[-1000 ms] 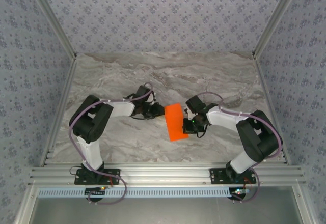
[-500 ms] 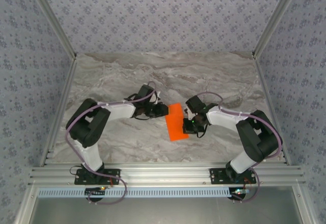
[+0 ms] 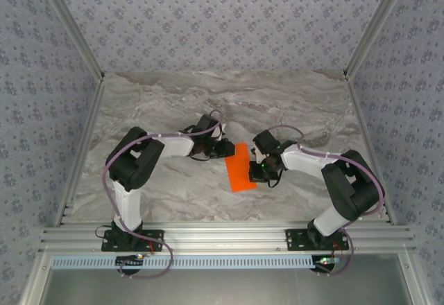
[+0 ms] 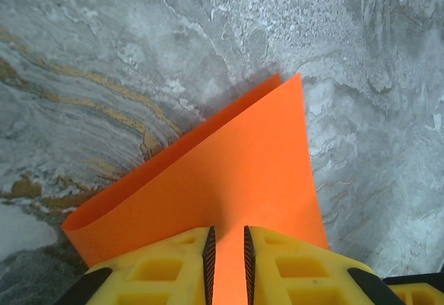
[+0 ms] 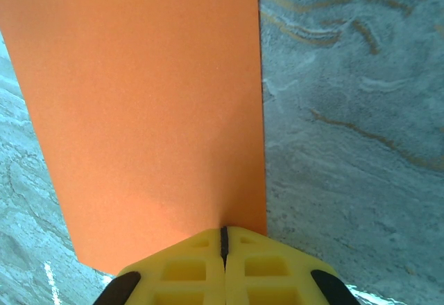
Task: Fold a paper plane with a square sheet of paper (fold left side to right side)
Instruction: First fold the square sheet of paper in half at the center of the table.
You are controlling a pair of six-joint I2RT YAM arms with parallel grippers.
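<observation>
The square sheet of paper is bright orange and lies folded in half as a narrow rectangle on the marble table. My left gripper sits on the sheet's far left corner. In the left wrist view its yellow fingers stand a narrow gap apart on top of the paper, whose folded edge bulges up at the left. My right gripper is at the sheet's right edge. Its jaws are shut, their tip resting on the paper with nothing between them.
Patterned walls and metal frame rails enclose the table on three sides. Bare marble stretches behind the paper and to both sides. An aluminium rail with the arm bases runs along the near edge.
My left gripper has moved right and slightly away from the bases onto the paper's far left corner, its elbow swinging right. The right gripper and the paper have stayed put.
</observation>
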